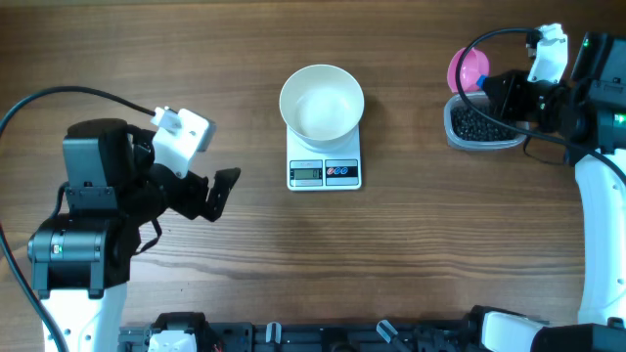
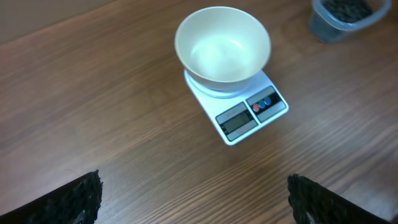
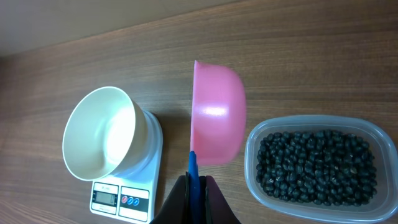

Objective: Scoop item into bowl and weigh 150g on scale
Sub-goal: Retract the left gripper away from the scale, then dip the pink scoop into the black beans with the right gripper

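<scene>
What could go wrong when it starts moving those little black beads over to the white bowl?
The right tool pinches the pink scoop only by its thin blue handle; loaded, it might twist and spill. Bare table separates the tub of beads from the bowl, so dropped beads would likely roll away. The bowl overhangs the small scale; a bump could shift it.

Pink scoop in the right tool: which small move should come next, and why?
Probably lower the pink scoop into the clear tub to dig into the black beans: the right tool is shut on its blue handle, and the white bowl on the scale is empty.
</scene>
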Controlling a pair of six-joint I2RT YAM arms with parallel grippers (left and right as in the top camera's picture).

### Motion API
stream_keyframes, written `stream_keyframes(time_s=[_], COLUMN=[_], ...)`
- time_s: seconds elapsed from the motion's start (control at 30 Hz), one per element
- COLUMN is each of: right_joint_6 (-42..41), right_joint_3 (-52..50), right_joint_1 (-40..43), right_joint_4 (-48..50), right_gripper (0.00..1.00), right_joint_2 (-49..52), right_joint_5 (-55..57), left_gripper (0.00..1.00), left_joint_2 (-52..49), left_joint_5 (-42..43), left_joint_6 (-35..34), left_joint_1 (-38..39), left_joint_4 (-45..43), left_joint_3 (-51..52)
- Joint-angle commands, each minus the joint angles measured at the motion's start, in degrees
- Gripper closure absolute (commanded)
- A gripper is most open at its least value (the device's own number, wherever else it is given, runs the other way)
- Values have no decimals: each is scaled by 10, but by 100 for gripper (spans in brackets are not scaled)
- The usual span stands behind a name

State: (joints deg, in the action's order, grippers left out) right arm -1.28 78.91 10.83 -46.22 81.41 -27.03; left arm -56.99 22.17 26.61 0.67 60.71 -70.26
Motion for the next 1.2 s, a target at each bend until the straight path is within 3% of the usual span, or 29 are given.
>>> stream_keyframes(time_s=[0.0, 0.53, 0.7, 0.87, 1.0, 1.17], right_joint_6=[-2, -2, 32, 90, 132, 139], right_joint_3=[11, 11, 11, 23, 94, 143], right_joint_1=[0, 0, 0, 0, 0, 0], right_joint_4=[1, -1, -17, -81, -138, -216], right_gripper=[96, 96, 96, 96, 96, 96], right_joint_2=[-7, -7, -8, -30, -43, -43], right_joint_5=[-15, -15, -5, 103, 200, 232], left_gripper=[0, 0, 0, 0, 0, 0], left_joint_2=[3, 3, 3, 3, 3, 3], left_joint_5=[36, 52, 52, 52, 52, 52], left_joint_6=[73, 92, 92, 92, 92, 92], left_joint_1=[-3, -3, -3, -3, -3, -3], left_joint_4=[6, 26, 26, 26, 26, 26], left_joint_3=[-11, -10, -10, -10, -10, -10])
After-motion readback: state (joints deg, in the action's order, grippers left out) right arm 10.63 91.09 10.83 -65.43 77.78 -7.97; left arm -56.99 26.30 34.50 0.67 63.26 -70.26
